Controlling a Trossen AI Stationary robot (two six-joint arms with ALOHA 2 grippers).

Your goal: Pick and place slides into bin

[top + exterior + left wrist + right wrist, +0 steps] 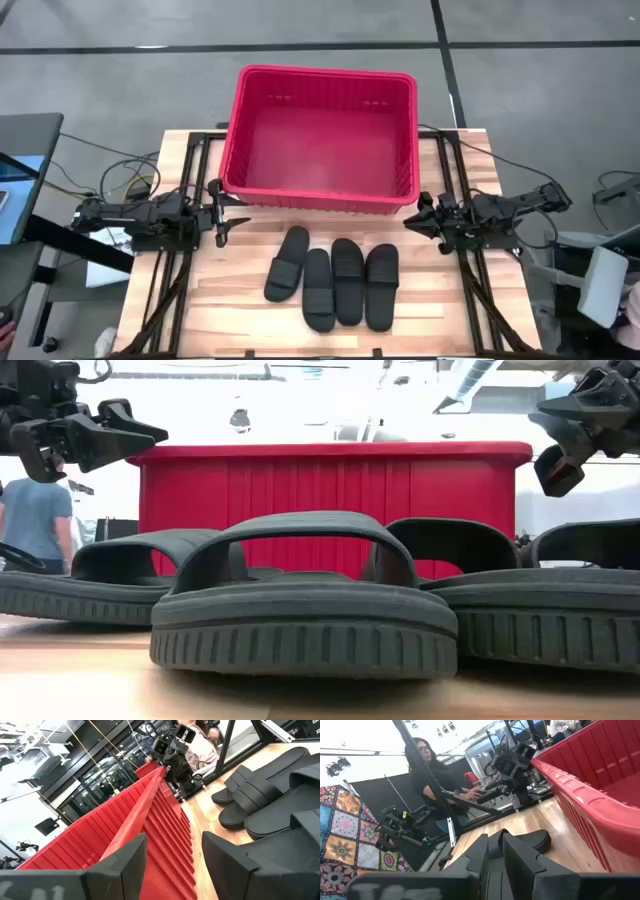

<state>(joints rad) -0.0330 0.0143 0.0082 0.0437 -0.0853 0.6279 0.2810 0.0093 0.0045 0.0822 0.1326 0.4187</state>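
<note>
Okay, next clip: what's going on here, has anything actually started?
Nothing is being handled. Four black slides lie side by side on the wooden table, just in front of the red bin, which looks empty. The left gripper hangs open at the bin's left front corner, and the right gripper hangs at its right front corner, fingers nearly together. Neither touches a slide or the bin, so no slide is in the bin so far.

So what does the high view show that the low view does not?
Only the high view shows the red bin's empty inside and all four black slides in a row. Only the low view shows a person standing behind the table. Both show the bin, the slides, the left gripper and the right gripper.
</note>
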